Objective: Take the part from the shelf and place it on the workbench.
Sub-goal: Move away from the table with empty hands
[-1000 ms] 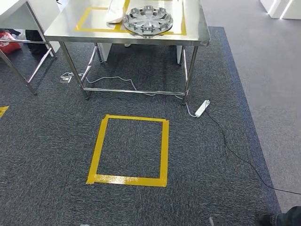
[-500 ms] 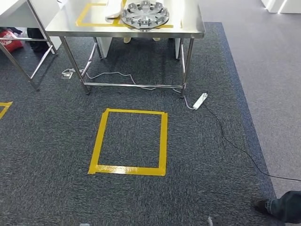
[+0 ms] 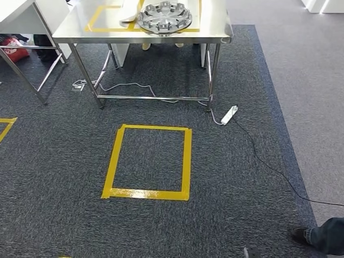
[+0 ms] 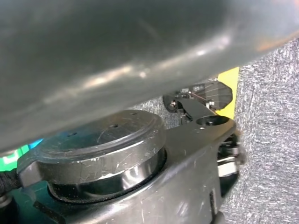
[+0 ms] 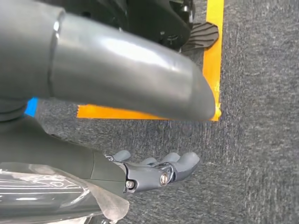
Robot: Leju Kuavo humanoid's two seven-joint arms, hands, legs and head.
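Part (image 3: 164, 16): a silver, spoked, hubcap-like disc lying flat on the steel workbench (image 3: 215, 24), at 12 o'clock in the head view. It lies partly inside a yellow tape outline (image 3: 95, 19) on the bench top. I read the outline as the marked drop zone, which would explain why the disc sits there, close to the near edge. A white, folded-looking thing (image 3: 129, 13) lies just beside it at its 9 o'clock; I cannot tell what it is.

Right hand (image 5: 155, 172): it hangs low over the carpet, fingers straight and well apart from the thumb, nothing between them. A clear film shows close behind it in the right wrist view; I cannot tell what it belongs to.

Left hand (image 4: 123, 46): a large blurred grey shape very close to the lens, so I cannot tell how its fingers lie or whether it holds anything.

Judgement: with the part on the bench and the right hand empty, the placement looks done.

Between me and the bench, at 12 o'clock on the carpet, is a yellow tape square (image 3: 114, 161), probably a standing mark. A white power strip (image 3: 229, 114) lies by the bench's right leg, and its black cable (image 3: 263, 161) runs off toward 4 o'clock. A person's shoe (image 3: 300, 235) is at 5 o'clock, well apart from the bench.
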